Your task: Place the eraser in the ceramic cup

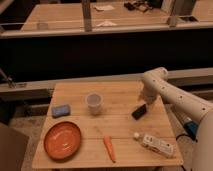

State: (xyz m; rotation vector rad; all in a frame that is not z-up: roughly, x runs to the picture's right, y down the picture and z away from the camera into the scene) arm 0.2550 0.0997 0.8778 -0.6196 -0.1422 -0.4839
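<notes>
The eraser (139, 111) sat tilted at the right part of the wooden table (120, 127), apart from the ceramic cup (94, 103) to its left. The gripper (145, 101) hung at its upper end; whether it was pinching the eraser could not be told.
</notes>
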